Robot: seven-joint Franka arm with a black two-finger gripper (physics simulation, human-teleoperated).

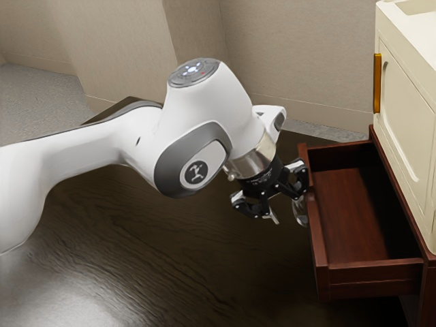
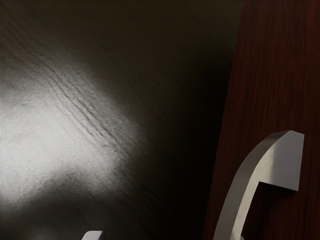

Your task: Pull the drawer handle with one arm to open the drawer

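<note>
**Drawer open, gripper spread at its handle**

The drawer (image 1: 318,238) stands pulled out. Your gripper (image 1: 287,209) is open at its front, partly hiding the handle (image 2: 246,177), whose one end the wrist view cuts off. Lengthwise it follows the drawer's front, bowing outward.

I log my arm (image 1: 214,102): smooth white shell | dark-grey joint cover (image 1: 167,170), pale logo | grey round cap (image 1: 184,77), white-lit marks | silvery collar (image 1: 252,161) | black linkage gripper (image 1: 287,204), tips probably bare metal

Glare on dark wood (image 2: 75,110); deep shadow beside drawer (image 2: 270,75).
</note>
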